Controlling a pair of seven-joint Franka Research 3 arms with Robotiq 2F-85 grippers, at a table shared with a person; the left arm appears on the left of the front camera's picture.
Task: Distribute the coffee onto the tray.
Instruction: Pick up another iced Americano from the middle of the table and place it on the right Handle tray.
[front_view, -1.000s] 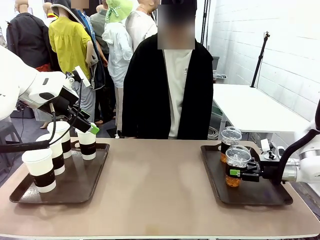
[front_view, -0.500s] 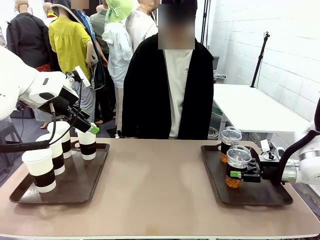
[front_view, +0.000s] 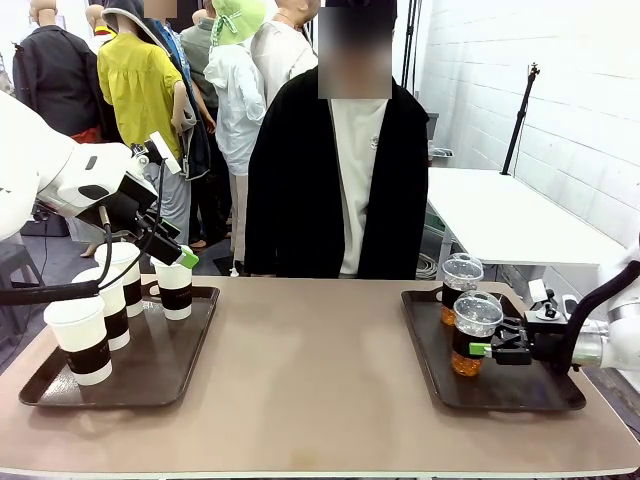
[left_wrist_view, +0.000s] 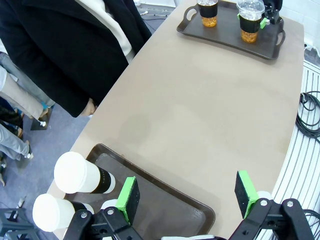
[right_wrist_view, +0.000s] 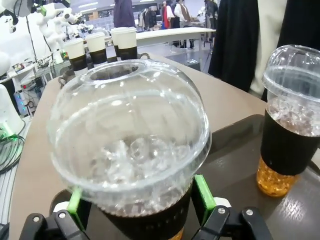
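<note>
Since a second ago the right gripper (front_view: 478, 349) has let go of the near clear dome-lidded iced coffee cup (front_view: 470, 333) and backed slightly toward the frame's right.

At upper left, the left gripper (front_view: 178, 257) hangs open above the white paper cups with brown sleeves (front_view: 176, 288) on the left brown tray (front_view: 160, 385).

At right, the upright iced cup stands on the right brown tray (front_view: 520, 395), between the spread green pads (right_wrist_view: 203, 192); its base is visible.
</note>
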